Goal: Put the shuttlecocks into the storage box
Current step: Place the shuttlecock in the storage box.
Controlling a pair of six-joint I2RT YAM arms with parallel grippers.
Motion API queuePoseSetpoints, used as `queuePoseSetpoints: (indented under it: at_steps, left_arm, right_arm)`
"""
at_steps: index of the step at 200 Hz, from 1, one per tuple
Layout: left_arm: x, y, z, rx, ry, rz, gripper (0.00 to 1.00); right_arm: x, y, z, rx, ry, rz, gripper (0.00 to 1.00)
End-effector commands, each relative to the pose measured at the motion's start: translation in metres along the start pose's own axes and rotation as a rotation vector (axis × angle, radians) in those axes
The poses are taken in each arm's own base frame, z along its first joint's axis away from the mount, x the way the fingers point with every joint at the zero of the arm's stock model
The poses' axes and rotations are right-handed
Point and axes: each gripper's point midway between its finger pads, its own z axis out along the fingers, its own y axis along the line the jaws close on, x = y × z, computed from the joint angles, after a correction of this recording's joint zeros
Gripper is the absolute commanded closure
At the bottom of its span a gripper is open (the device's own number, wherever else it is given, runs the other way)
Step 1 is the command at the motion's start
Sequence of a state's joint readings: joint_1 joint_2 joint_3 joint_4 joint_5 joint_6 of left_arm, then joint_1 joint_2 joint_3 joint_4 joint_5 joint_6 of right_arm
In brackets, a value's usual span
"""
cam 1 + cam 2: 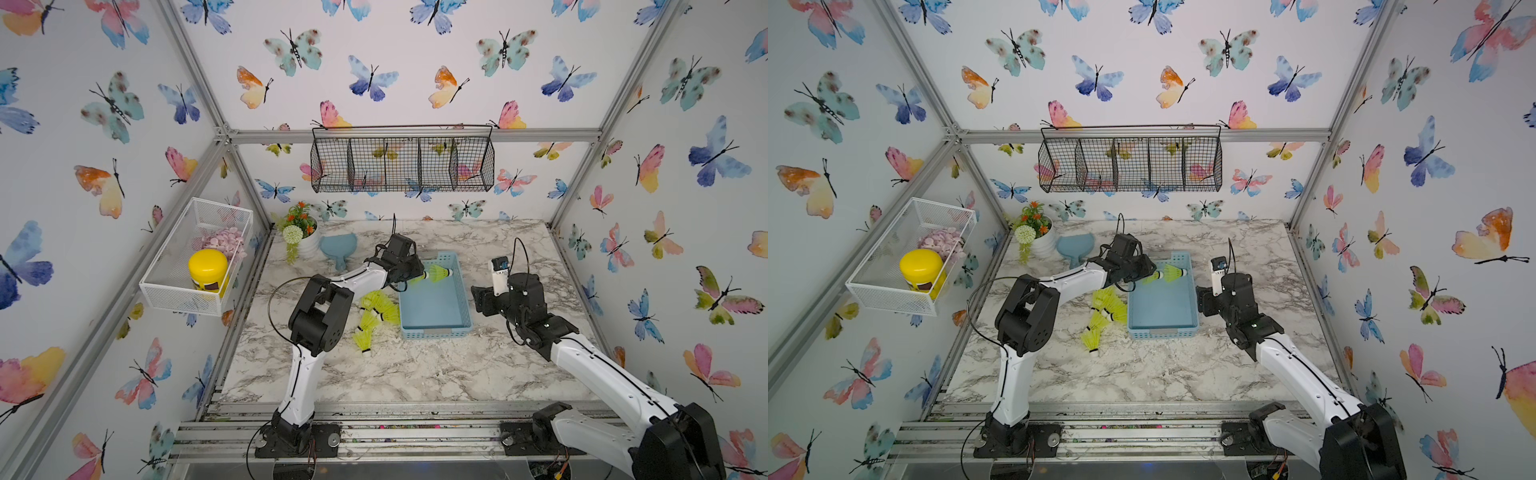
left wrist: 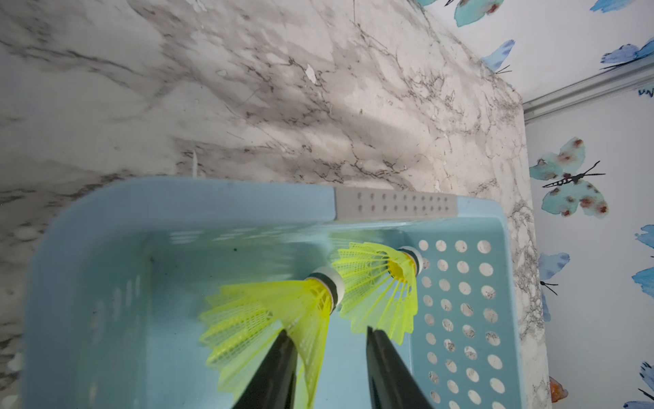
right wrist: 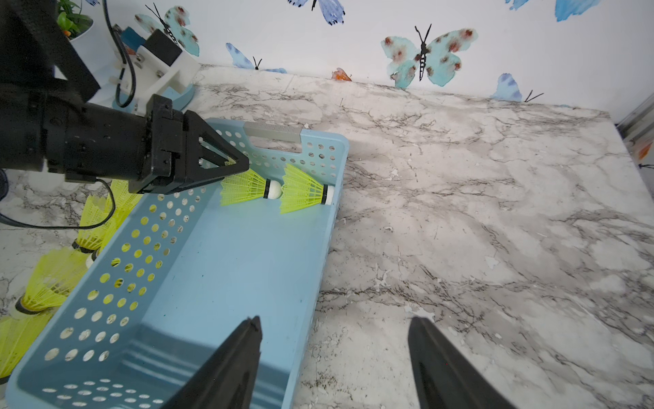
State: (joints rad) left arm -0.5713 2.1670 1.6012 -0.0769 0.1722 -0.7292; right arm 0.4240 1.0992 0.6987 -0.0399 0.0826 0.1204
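**Two-arm station, seen from above and from both wrists.** A light blue, shallow rectangular plastic storage box (image 1: 436, 332) (image 1: 1163, 332) with perforated walls rests on the grey-veined marble-pattern counter (image 1: 415, 374) between the arms.

Two neon yellow-green, cone-shaped shuttlecocks with white rounded tips and black bands lie on their sides, in line, at the box's far end. The farther shuttlecock (image 1: 441, 273) (image 3: 304, 189) has its tip against the wall on the right arm's side. The nearer shuttlecock (image 2: 269, 318) (image 3: 247, 187) has its tip at the farther one's open skirt.

The left tool (image 1: 415, 275) (image 2: 325, 331) reaches in over that far end. Its two black fingers stand apart with nothing clamped between them, and one finger lies against the nearer shuttlecock's skirt. The right tool (image 1: 478, 301) (image 3: 334, 329) hangs just beside the box's wall on its own side, fingers wide apart and empty.

Several loose shuttlecocks (image 1: 376, 309) (image 1: 1108, 307) (image 3: 53, 279) lie clustered on the counter just beside the box's wall on the left arm's side. They overlap, so their number cannot be told.

Background:
- A white wire mesh basket (image 1: 183, 297) on the side wall holds a yellow-lidded jar (image 1: 208, 270).
- A black wire compartment basket (image 1: 403, 166) hangs on the back wall.
- A potted artificial plant (image 1: 301, 232) and a light blue scoop (image 1: 338, 245) stand at the counter's far corner.
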Motion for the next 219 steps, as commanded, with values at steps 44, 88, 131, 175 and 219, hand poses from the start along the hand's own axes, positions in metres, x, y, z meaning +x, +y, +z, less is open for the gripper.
queuePoseSetpoints:
  at_steps: [44,88,131,175,219]
  left_arm:
    - [-0.025,-0.017,-0.023,-0.043,-0.076,0.079,0.53]
    - [-0.029,-0.018,-0.032,-0.083,-0.086,0.123,0.50]
    - [-0.038,-0.031,-0.065,-0.119,-0.167,0.190,0.46]
    - [-0.050,-0.043,-0.127,-0.132,-0.262,0.264,0.44]
    - [-0.044,-0.017,-0.199,-0.249,-0.300,0.374,0.41]
  right_arm:
    - [0.004,-0.005,-0.003,0.015,0.004,0.003,0.28]
    - [0.004,-0.005,-0.003,0.014,0.004,0.003,0.28]
    - [0.007,-0.006,-0.001,0.024,0.012,0.006,0.28]
    - [0.006,-0.010,0.002,0.048,0.002,0.027,0.28]
    - [0.001,-0.004,0.007,0.017,0.014,0.040,0.28]
